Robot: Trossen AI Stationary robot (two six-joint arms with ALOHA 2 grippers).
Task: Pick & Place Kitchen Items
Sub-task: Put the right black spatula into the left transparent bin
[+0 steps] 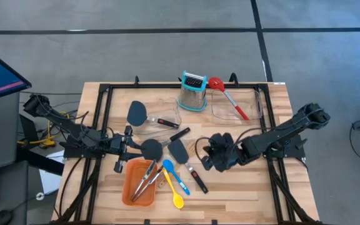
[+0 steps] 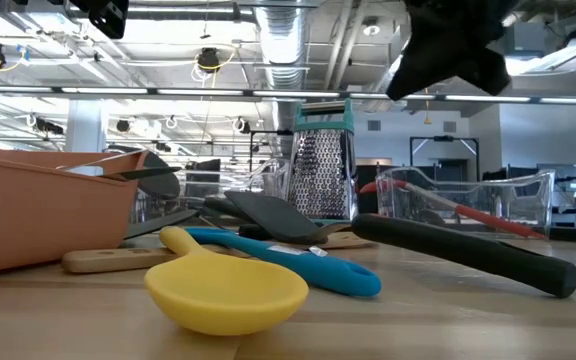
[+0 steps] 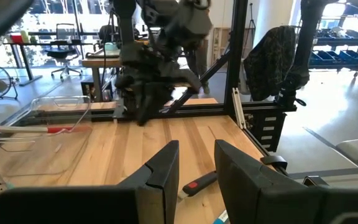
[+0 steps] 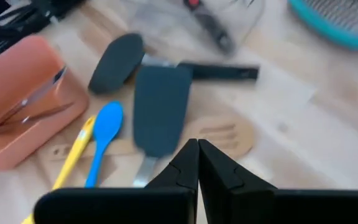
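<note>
The kitchen items lie mid-table: a round black spatula (image 1: 150,149), a square grey spatula (image 1: 179,150), a blue spoon (image 1: 174,175), a yellow spoon (image 1: 175,192) and a wooden slotted spatula (image 4: 219,134). Steel tongs (image 1: 144,181) lie in the orange tray (image 1: 130,187). Another black spatula (image 1: 136,112) lies farther back. A red slotted spoon (image 1: 227,97) rests in a clear bin (image 1: 255,109). My right gripper (image 4: 197,146) is shut, slanting down above the table just right of the grey spatula. My left gripper (image 3: 194,158) stands open and level left of the round spatula, with nothing between its fingers.
A steel grater (image 1: 192,92) with a teal rim stands at the back centre beside a second clear bin (image 1: 161,106). A black frame (image 1: 105,94) runs around the tabletop. Bare wood lies at the near right (image 1: 242,194).
</note>
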